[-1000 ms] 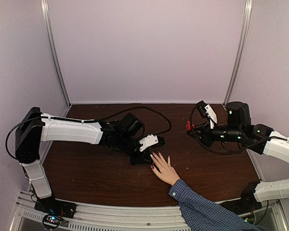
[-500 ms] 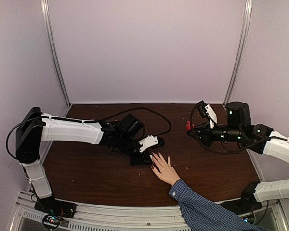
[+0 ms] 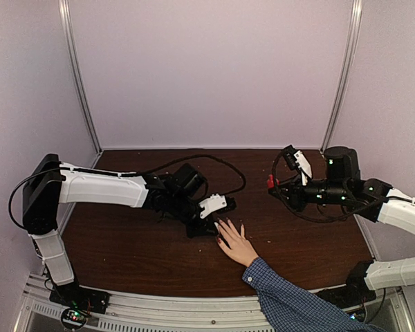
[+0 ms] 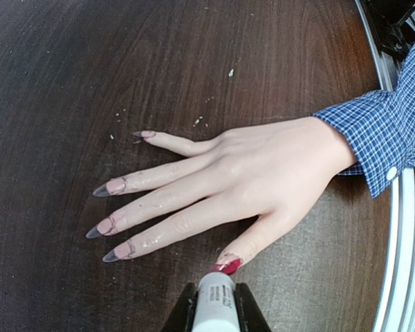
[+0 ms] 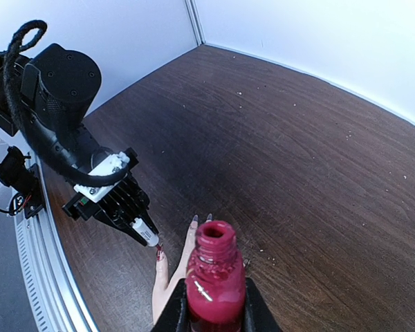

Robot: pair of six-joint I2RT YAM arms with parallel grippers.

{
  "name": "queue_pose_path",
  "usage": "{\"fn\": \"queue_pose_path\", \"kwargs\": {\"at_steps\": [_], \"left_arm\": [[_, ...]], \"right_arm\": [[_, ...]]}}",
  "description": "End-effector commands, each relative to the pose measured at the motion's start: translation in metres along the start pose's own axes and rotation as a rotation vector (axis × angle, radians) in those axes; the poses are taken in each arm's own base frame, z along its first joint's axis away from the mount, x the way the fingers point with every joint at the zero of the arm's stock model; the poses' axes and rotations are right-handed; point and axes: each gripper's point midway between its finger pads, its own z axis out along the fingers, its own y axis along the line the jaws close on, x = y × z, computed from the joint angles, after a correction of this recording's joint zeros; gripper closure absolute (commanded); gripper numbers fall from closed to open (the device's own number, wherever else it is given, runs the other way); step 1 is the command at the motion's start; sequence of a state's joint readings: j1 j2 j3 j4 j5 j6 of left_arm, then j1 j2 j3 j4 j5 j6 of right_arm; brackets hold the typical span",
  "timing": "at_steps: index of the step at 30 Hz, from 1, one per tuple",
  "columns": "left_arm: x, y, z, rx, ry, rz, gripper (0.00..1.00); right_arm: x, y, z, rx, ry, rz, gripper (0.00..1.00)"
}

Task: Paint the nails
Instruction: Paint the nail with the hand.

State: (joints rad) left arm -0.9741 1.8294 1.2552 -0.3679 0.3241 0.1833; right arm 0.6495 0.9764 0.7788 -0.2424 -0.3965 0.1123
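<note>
**Left gripper at the thumb, brush cap in its grip**

Left gripper (image 4: 211,315) is clamped tight on the white cap (image 4: 214,303) of the polish brush, a finger on each side. The front end of that cap sits right at the thumbnail (image 4: 226,265), which shows glossy red. The bristles themselves are hidden under the cap, so actual contact can't be called.

The hand (image 4: 263,173) lies flat, palm down, close to the near edge of the desk (image 3: 138,256), fingers spread and pointing toward the far edge. The other four nails (image 4: 105,227) fan out well beyond the gripper. They are long and pointed, pinkish with grey see-through tips and only faint red traces near the base.

There is small grey print on the cap, too fine to read.

Over on the right side of the desk, the right gripper (image 5: 214,315) is closed around the red polish bottle (image 5: 214,277). It holds the bottle upright above the wood with the neck open, well apart from the hand.

A blue checked sleeve (image 4: 391,138) crosses the metal rail (image 4: 401,242) at the near edge. White specks (image 4: 231,72) dot the wood past the fingers. A black cable (image 3: 221,162) loops toward the far edge behind the left arm. Nothing lies between cap and thumb.
</note>
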Motion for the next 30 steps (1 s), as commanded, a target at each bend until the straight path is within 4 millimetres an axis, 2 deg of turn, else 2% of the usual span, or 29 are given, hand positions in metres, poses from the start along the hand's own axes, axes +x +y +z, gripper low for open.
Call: {"fn": "queue_pose_path", "kwargs": {"at_steps": [1, 24, 30], "left_arm": [[-0.017, 0.011, -0.009, -0.045, -0.045, 0.017, 1.0], [-0.017, 0.023, -0.017, -0.091, -0.049, -0.001, 1.0], [-0.023, 0.023, -0.031, -0.118, -0.081, 0.003, 1.0]], "right_arm": [[-0.005, 0.0, -0.001, -0.005, -0.02, 0.008, 1.0], [-0.004, 0.0, -0.001, -0.006, -0.019, 0.008, 1.0], [-0.005, 0.0, -0.002, -0.006, -0.028, 0.006, 1.0]]}}
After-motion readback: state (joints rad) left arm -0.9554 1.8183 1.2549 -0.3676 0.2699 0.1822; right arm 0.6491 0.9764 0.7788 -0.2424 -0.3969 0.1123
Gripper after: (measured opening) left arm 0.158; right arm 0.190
